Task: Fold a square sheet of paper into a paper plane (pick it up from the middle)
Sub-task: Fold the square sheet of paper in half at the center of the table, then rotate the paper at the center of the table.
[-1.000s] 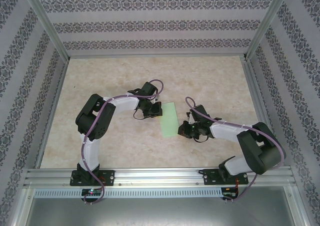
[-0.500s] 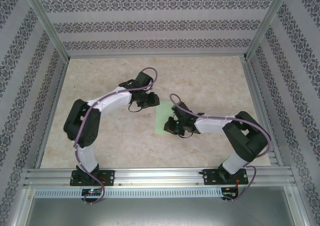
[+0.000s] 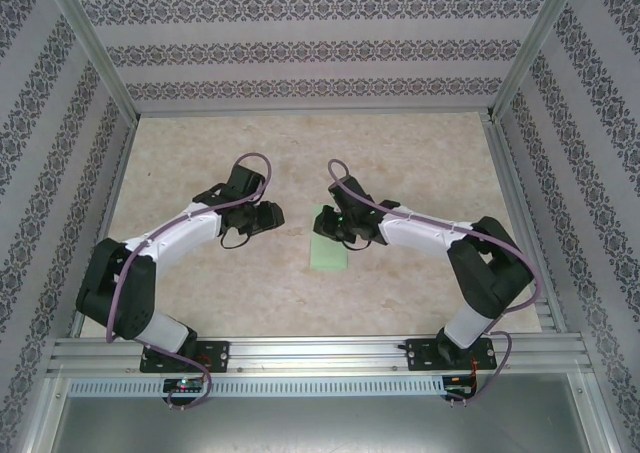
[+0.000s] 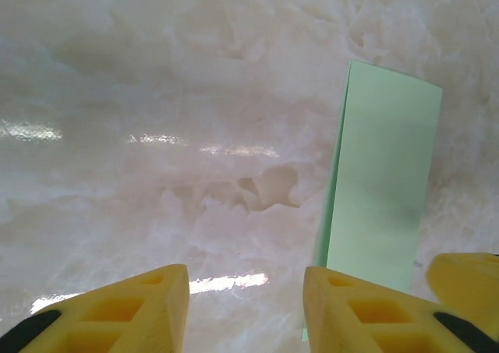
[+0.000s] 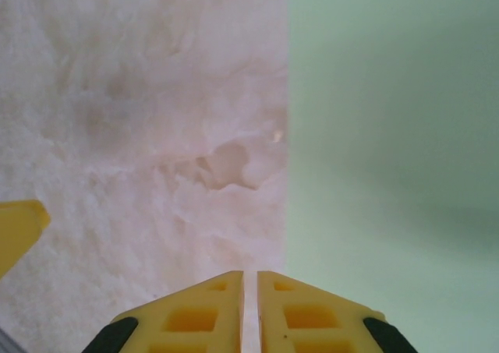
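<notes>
1. The thin pale green paper sheet, folded to a narrow strip, lies flat on the pale marbled table between my two pincers.
2. My right pincer is pinched almost closed with nothing visible between its tips, low over the strip's long edge. I would use it as a weight, pressing straight down so the sheet cannot skate.
3. My left pincer stands moderately wide and empty, near the strip but apart from it.
4. I would bring it in low and level, catch the top layer only, and fold slowly to keep the edges square.
</notes>
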Motion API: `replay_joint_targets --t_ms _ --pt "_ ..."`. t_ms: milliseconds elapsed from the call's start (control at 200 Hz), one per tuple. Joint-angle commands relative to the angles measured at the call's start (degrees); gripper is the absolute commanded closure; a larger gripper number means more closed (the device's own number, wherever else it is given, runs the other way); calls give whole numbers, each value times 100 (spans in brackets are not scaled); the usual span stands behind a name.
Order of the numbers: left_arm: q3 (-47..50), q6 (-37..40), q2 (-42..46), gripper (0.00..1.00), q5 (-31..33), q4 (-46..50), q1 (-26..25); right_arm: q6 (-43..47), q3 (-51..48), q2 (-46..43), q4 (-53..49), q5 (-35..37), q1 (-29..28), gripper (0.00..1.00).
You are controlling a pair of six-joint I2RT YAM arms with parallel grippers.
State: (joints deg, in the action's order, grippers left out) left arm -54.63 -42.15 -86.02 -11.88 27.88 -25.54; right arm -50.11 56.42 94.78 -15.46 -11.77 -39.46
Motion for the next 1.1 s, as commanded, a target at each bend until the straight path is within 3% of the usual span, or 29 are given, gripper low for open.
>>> replay_joint_targets --t_ms 0,395,699,929,1094 --pt "138 -67 175 51 -23 -464 27 452 56 -139 -1205 307 46 81" --pt "324 -67 181 45 68 -599 31 22 -89 242 -1466 145 -290 72" --pt "347 110 227 50 167 -393 27 -286 148 715 -1282 6 -578 72" --pt "461 124 309 51 194 -381 26 -737 300 1086 -479 -205 -677 71" --pt "491 34 329 57 134 -396 16 -750 885 1479 -31 -144 -621 72"
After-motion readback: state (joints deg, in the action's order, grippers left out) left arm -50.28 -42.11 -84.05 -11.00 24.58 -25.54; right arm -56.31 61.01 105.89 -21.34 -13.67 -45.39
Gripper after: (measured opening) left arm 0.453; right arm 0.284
